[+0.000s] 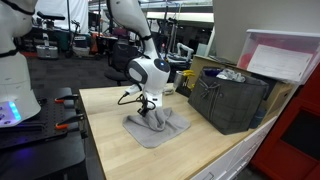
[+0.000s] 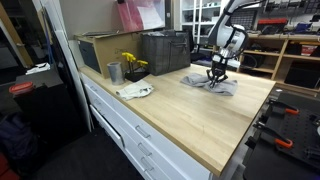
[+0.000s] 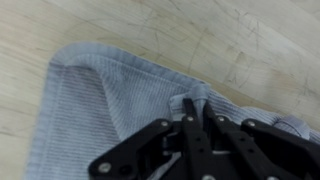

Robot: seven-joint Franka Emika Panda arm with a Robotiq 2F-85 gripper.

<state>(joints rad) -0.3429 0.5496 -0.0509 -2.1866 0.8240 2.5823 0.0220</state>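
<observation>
The gripper (image 3: pixel 195 108) is down on the gray cloth (image 3: pixel 90 110). Its 2 fingers are pinched together on a little fold of it, and the wrist view shows the cloth bunched up at the tips. The cloth lies rumpled on the wood table (image 1: pixel 105 145), right under the arm in both exterior views.

The step in hand looks like the grab: the cloth is caught, but it rests on the table and is not lifted. The next move, I think, calls for a firm pinch and a slow pull, so the fold does not slip out.

A dark gray fabric bag (image 1: pixel 232 102) stands near the cloth — a wide swing that way could bump it. A metal cup (image 2: pixel 114 72), yellow flowers (image 2: pixel 131 62) and a flat white thing (image 2: pixel 135 91) sit well apart from the cloth.
</observation>
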